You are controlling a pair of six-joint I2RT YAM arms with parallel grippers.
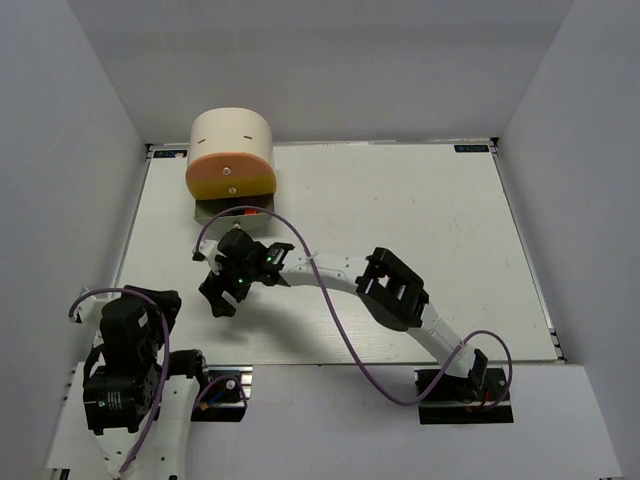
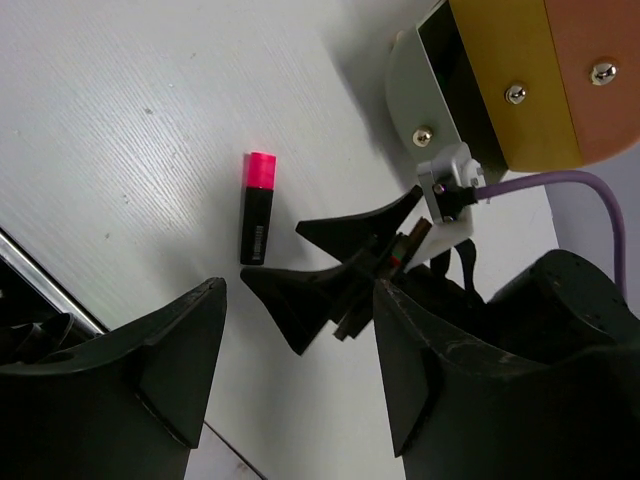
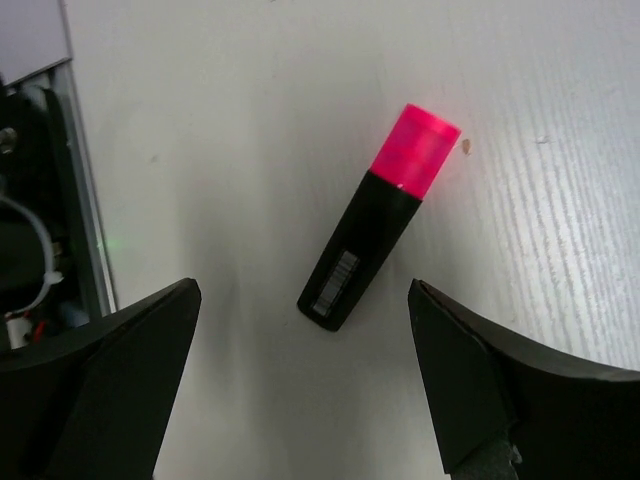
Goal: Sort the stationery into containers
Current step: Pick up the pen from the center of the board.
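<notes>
Likely light, stiff and slick, the marker (image 3: pixel 375 235) is wanting a mid-barrel grip; right jaws are gaping short of it, left jaws gaping too

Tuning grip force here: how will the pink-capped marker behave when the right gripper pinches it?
Probably stiff: the pink-capped marker looks like hard plastic. Likely light, being small beside the open right gripper. Lying flat on the table, its smooth body might slip or roll if pinched off-centre.
</notes>
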